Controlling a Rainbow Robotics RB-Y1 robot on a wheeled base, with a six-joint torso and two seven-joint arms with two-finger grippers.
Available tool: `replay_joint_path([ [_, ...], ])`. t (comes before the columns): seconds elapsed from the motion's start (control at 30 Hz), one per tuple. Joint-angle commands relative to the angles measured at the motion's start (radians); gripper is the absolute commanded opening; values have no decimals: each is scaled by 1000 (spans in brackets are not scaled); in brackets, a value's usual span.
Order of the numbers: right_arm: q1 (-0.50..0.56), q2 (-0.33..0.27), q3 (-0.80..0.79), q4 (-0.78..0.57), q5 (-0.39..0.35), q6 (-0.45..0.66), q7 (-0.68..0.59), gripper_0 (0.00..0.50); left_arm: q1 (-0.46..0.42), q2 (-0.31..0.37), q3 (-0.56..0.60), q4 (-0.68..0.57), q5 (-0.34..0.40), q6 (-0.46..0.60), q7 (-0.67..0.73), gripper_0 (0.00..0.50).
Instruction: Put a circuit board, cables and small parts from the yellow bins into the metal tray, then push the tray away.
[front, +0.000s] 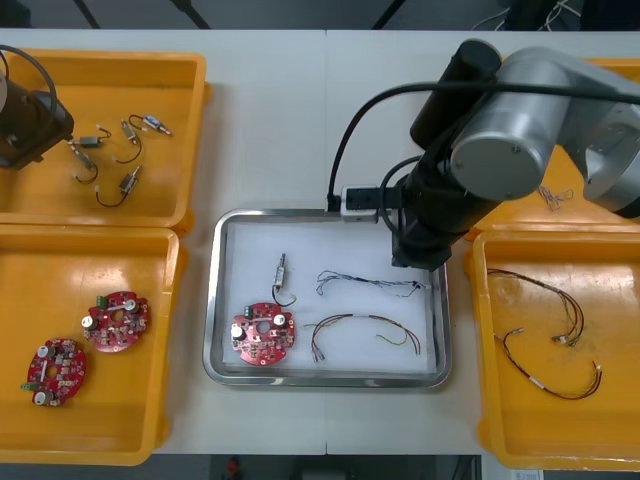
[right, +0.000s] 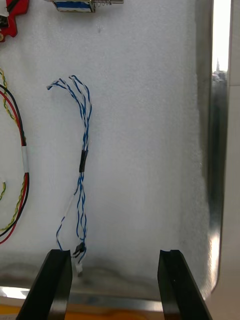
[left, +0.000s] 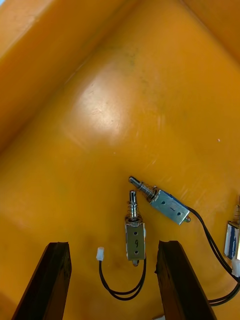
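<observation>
Right gripper (right: 114, 256) open, fingers wide apart, low over the far right corner of the shiny metal tray w/ white lining (front: 212, 300). One end of the twisted blue & white cable (right: 82, 160) lies btwn the fingers, just beside one of them, not held. The rest runs away from the gripper across the lining. Also in the tray: red & yellow cable (front: 360, 328) nearer the front rim, round red circuit board (front: 263, 335) at the left end, small silvery metal part (front: 281, 268) just beyond the board.

Left gripper (left: 114, 247) open too, over the far left yellow plastic bin (front: 100, 75). A boxy metal part w/ black lead (left: 135, 242) lies flat on the bin floor btwn the fingers, closer to one, not gripped. A second boxy metal part (left: 167, 206) lies just beside it.

Near left yellow bin (front: 120, 410) holds two more red boards (front: 115, 320). Near right yellow bin (front: 520, 420) holds loose red & yellow cables (front: 545, 350). Tray & bins sit on the light surface (front: 270, 120).
</observation>
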Motion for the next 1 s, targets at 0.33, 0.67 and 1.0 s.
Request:
replay_joint_path([
  [0.33,2,-85,-297,-33,-141,154,-232,500,-39,-41,-27,54,7,-97,-43,500],
  [0.67,141,-174,-485,-108,-129,203,-477,500,-39,-44,-127,54,6,-169,-39,500],
  [1.0,318,-241,-668,-190,-72,259,-658,500,-37,-44,-168,54,-12,-190,-40,500],
])
